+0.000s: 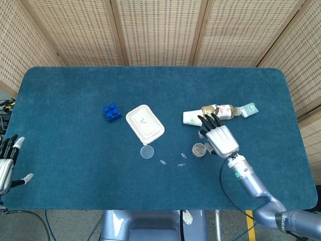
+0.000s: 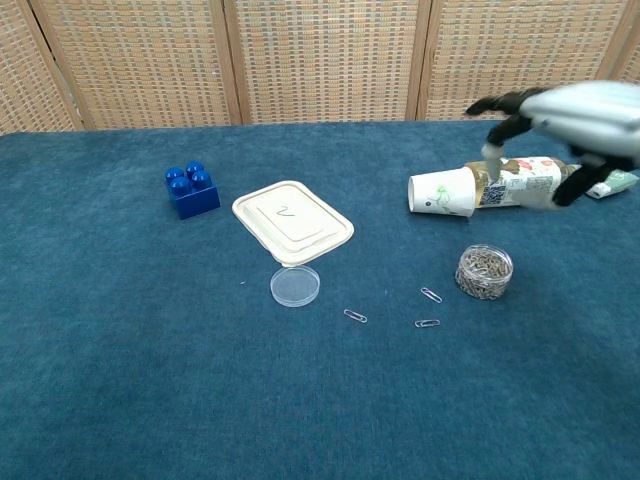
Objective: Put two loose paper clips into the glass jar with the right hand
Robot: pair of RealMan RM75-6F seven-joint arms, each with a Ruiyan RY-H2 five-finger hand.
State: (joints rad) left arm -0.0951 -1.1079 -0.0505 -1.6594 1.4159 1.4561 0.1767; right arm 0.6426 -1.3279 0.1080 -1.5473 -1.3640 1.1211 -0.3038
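Bench (image 1: 75, 165), blue cloth top. Right hand (image 2: 575, 110) raised off the surface, up above the bottle; fingers (image 1: 209, 120) spread apart and grasping nothing. From the head view it sits at about 1 o'clock of the glass jar (image 2: 484, 272), apart from it.

Glass jar stands upright, lidless, full of paper clips, just below the lying paper cup (image 2: 441, 192). Cup on its side, mouth toward 3 o'clock, touching the bottle (image 2: 520, 184), which also lies flat, label up. A small pale green item (image 1: 249, 109) at the bottle's far end (too small to identify).

Three loose paper clips on the cloth at 8–9 o'clock of the jar: nearest clip (image 2: 431, 295) just beside the jar, second clip (image 2: 427, 323) a little nearer the bench's front edge, third clip (image 2: 355, 316) further toward 9 o'clock. None touching each other or the jar.

Clear round lid (image 2: 295, 286) lies flat just beyond the third clip, touching or nearly touching the corner of the white lidded tray (image 2: 292, 222). Blue toy brick (image 2: 192, 190) at 10 o'clock of the tray, apart.

Left hand (image 1: 7, 165) at the bench's left front corner, fingers extended and released, holding nothing.
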